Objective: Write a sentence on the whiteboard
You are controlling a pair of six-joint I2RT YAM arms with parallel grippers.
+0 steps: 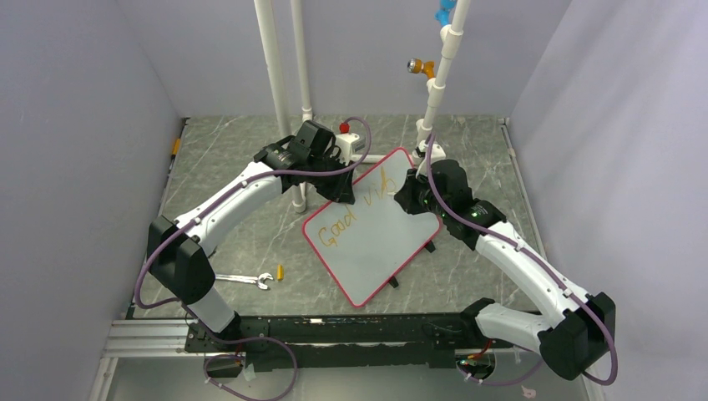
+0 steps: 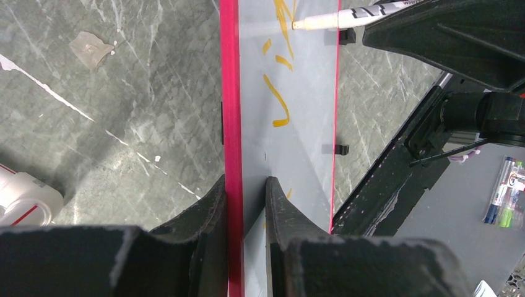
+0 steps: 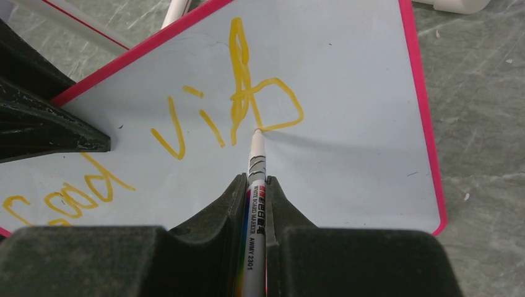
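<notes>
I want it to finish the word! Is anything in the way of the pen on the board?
Nothing visible. The marker in the right tool touches the whiteboard at the "b", with bare board beside it. The left tool only pinches the rim.

White arm links (image 1: pixel 238 194), black joints (image 1: pixel 188 267), looping purple cables (image 1: pixel 143 274), small green lights (image 1: pixel 476 214), matte black jaws

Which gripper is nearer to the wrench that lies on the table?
Left. The left gripper clamps the whiteboard rim beyond the wrench; the right gripper, holding a marker, is farther right, across the board.
</notes>
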